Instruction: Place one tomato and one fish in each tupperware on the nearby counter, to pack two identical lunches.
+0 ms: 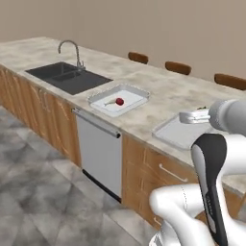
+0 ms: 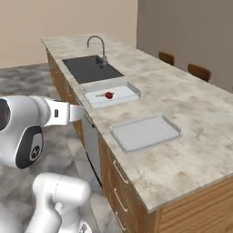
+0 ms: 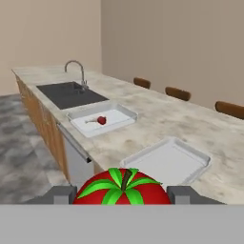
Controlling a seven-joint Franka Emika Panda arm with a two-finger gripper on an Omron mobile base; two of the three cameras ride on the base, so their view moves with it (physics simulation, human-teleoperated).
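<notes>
Hand view: a tomato [image 3: 123, 188] with a green calyx sits between the two finger tips of the gripper [image 3: 123, 194], one tip close on each side of it; the jaws stand fairly wide, and I judge them closed on the tomato, though actual contact at the pads is not resolvable. Landmark: the sink [image 1: 67, 77], set into the counter [image 1: 163, 91]. Two shallow white tupperwares lie on the counter. The far tupperware [image 1: 119, 99] sits just beside the sink, on the side towards the robot, and holds a small red tomato [image 1: 119, 101] with a thin pale item touching it, too small to identify; it may be the fish, cannot tell. The near tupperware [image 2: 145, 131] lies farther from the sink along the same front edge, apart from the far one, and appears to hold nothing. Progress, as a judgement: the far lunch has at least its tomato; the near lunch has none of its items; the held tomato is probably meant for the near tupperware. Left to do: place this tomato, add a fish to the near tupperware, and confirm a fish in the far one. Relative to the gripper, the near tupperware lies ahead and lower, between gripper and sink; the gripper hangs out past the counter's front edge, not yet over the tupperware.
</notes>
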